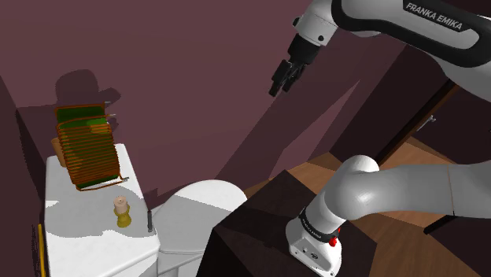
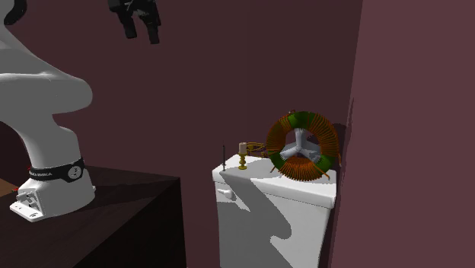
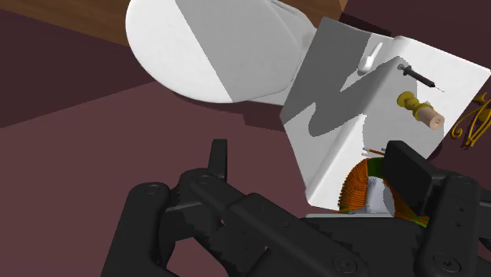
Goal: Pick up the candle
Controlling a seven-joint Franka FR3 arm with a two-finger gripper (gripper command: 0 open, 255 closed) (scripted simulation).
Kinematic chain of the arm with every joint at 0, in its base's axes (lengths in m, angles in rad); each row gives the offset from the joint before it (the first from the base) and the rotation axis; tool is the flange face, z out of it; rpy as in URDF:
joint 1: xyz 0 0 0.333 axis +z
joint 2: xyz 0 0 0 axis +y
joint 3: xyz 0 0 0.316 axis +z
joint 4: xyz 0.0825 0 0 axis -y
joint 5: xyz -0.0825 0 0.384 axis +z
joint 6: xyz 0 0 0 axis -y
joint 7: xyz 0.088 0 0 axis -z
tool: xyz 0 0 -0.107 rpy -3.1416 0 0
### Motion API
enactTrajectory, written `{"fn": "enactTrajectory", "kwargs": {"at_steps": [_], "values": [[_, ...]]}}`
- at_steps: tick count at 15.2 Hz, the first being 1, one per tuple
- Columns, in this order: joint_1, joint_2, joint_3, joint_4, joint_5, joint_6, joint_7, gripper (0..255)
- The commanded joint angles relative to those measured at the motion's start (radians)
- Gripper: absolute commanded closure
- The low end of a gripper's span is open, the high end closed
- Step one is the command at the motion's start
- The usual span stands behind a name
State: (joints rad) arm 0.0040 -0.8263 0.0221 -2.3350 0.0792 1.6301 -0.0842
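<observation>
Hovering high with pincer [image 1: 283,85] spread wide and empty, well apart from the candle [image 1: 122,211] standing upright on the toilet tank lid [image 1: 79,230] between a thin dark stick [image 1: 148,220] and a wound coil ring [image 1: 88,148], presumably lining up for the descent.

The gripper [image 3: 308,153] is hanging well apart from the white toilet tank [image 3: 346,94], its black fingers [image 3: 219,161] standing apart and clasping nothing. On the tank's lid the candle [image 3: 429,118], a pale stub in a brassy holder, is standing near a thin dark stick [image 3: 417,76]. An orange coiled ring [image 3: 363,189] is peeking from behind one finger, and the white bowl [image 3: 204,47] is showing next to the tank.
</observation>
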Motion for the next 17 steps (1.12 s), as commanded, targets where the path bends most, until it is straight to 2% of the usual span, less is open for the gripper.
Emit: {"fn": "enactTrajectory", "kwargs": {"at_steps": [1, 9, 17], "values": [[0.0, 0.0, 0.0, 0.0, 0.0, 0.0, 0.0, 0], [0.042, 0.103, 0.155, -0.086, 0.078, 0.184, 0.142, 0], [0.068, 0.293, 0.315, -0.091, 0.122, 0.377, 0.289, 0]]}}
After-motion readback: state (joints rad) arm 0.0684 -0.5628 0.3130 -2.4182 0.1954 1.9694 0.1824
